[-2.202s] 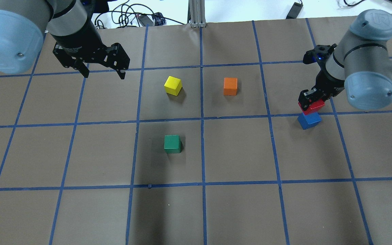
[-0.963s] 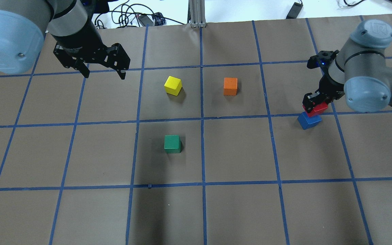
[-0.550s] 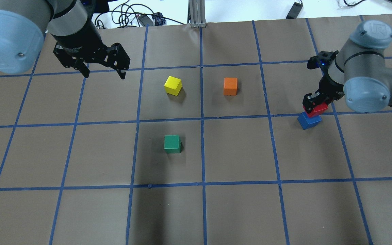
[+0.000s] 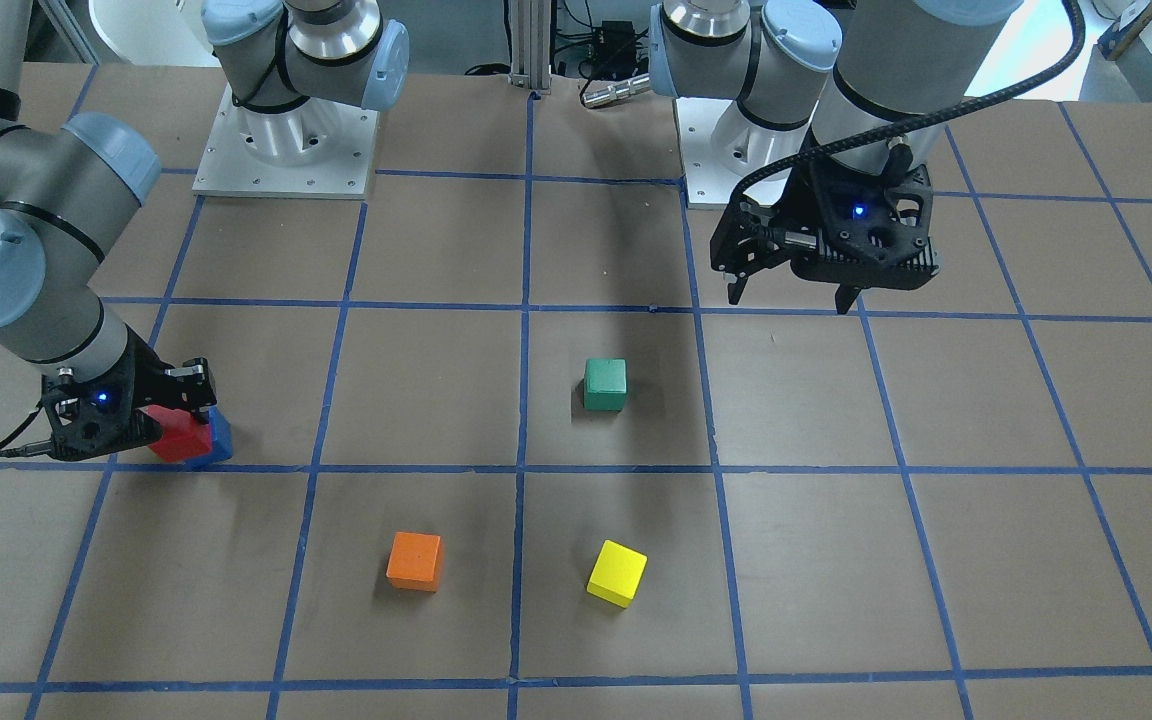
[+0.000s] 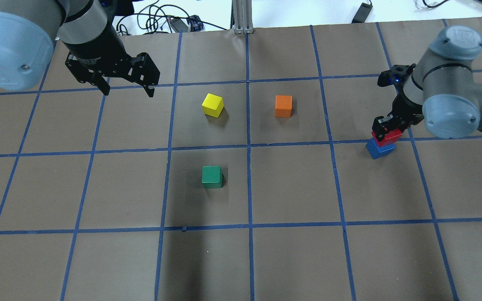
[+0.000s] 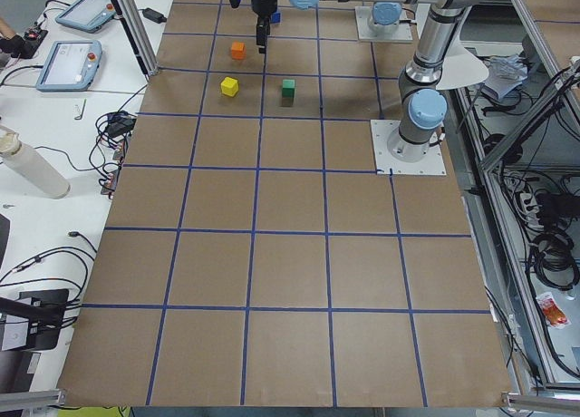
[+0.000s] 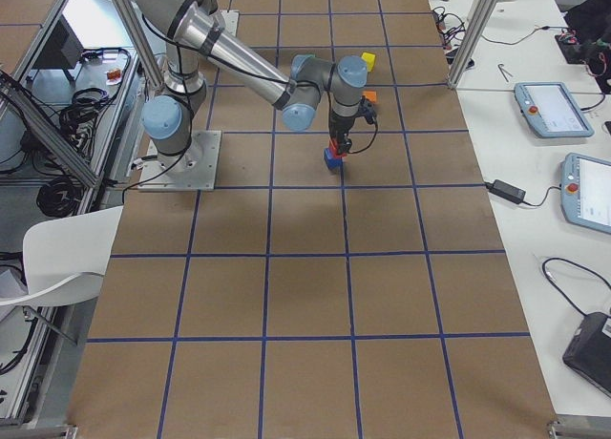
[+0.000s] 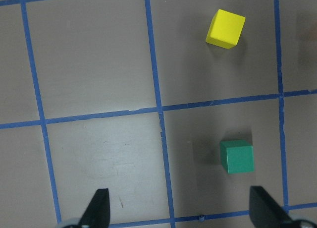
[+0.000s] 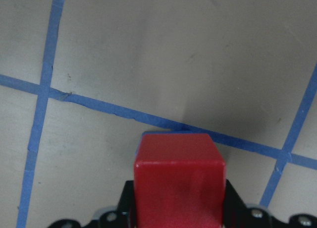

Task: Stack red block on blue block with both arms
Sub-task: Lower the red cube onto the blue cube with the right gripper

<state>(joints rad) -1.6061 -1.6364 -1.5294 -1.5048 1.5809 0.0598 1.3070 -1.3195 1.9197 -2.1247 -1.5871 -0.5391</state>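
The red block (image 5: 390, 136) is held over the blue block (image 5: 380, 149) at the table's right side. My right gripper (image 5: 386, 127) is shut on the red block from above. In the right wrist view the red block (image 9: 179, 178) fills the lower middle between the fingers, with only a thin sliver of the blue block (image 9: 163, 134) showing past it. The front view shows the red block (image 4: 179, 438) against the blue block (image 4: 218, 440) under my right gripper (image 4: 141, 415). My left gripper (image 5: 128, 88) hangs open and empty above the far left of the table, also shown in the front view (image 4: 788, 297).
A yellow cube (image 5: 212, 104), an orange cube (image 5: 283, 105) and a green cube (image 5: 211, 176) stand apart in the table's middle. The left wrist view shows the yellow cube (image 8: 226, 28) and green cube (image 8: 237, 156). Cables lie beyond the far edge.
My right gripper has lowered the red block down toward the blue block. The left arm has not moved.
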